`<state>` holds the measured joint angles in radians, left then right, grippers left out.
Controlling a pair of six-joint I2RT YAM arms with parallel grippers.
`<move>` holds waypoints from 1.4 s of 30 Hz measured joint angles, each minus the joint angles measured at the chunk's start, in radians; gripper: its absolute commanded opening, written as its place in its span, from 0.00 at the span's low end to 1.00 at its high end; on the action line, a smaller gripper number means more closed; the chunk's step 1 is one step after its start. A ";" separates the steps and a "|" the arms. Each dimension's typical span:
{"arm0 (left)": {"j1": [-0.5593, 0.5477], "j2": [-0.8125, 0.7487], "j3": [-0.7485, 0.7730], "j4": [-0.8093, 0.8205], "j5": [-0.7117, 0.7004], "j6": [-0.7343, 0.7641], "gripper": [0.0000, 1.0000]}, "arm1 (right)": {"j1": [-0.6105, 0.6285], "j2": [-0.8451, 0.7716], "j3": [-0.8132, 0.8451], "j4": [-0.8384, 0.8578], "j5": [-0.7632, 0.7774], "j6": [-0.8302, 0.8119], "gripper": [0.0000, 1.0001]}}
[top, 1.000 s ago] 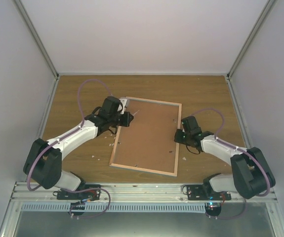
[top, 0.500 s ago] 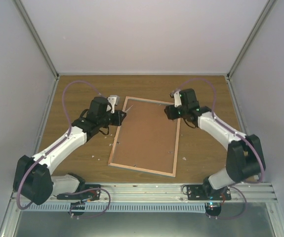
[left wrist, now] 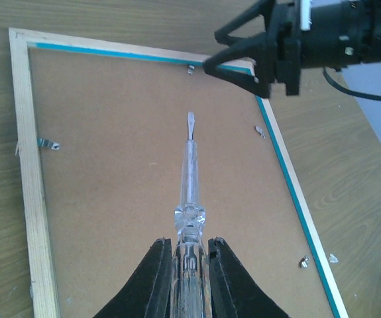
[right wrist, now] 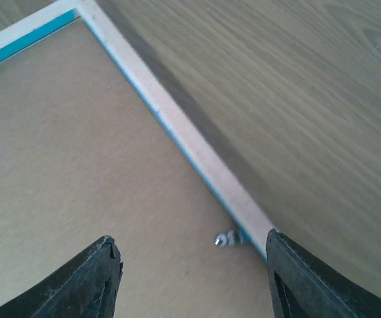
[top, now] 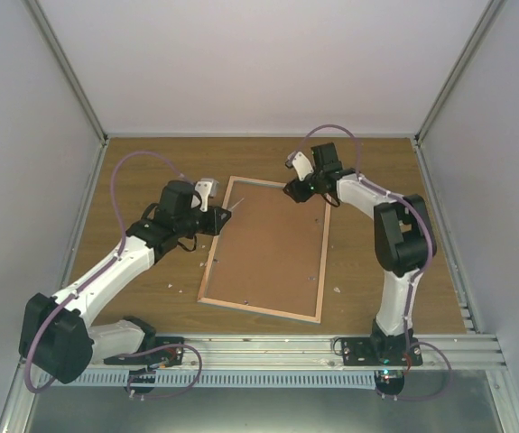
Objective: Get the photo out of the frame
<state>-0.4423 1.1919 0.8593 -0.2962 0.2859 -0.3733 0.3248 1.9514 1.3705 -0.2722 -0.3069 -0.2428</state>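
Note:
The frame (top: 259, 310) lies face down on the wooden table, showing a pale wood rim and a brown fibreboard back (top: 268, 248). The photo is hidden under that back. My left gripper (top: 226, 216) is shut on a clear-handled screwdriver (left wrist: 189, 172), whose tip hovers over the board near the far left corner. The right gripper (top: 293, 191) stands open over the far right corner, empty. In the right wrist view a small metal tab (right wrist: 225, 240) lies between its fingertips (right wrist: 108, 246), beside the rim (right wrist: 177, 126) with its turquoise edge.
More metal tabs (left wrist: 47, 143) sit along the rim inside the frame. Small white scraps (top: 338, 290) lie on the table to the right of the frame. Grey walls close in three sides, and a metal rail (top: 259, 347) runs along the near edge.
The right arm swung from the frame's right side up to its far right corner, and its jaws opened. The left arm drew back a little to the left with the screwdriver.

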 measured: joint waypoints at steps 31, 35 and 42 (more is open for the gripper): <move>0.000 0.019 -0.020 -0.008 0.036 0.007 0.01 | -0.059 0.322 0.289 -0.071 -0.106 -0.079 0.38; 0.000 0.019 -0.020 -0.008 0.039 0.007 0.00 | -0.061 0.325 0.295 -0.080 -0.111 -0.095 0.25; 0.000 0.019 -0.020 -0.008 0.044 0.007 0.00 | -0.079 0.324 0.296 -0.089 -0.131 -0.066 0.09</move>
<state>-0.4423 1.2110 0.8391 -0.3042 0.3302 -0.3664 0.2455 2.2757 1.6669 -0.3611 -0.4377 -0.3084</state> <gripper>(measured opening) 0.131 0.169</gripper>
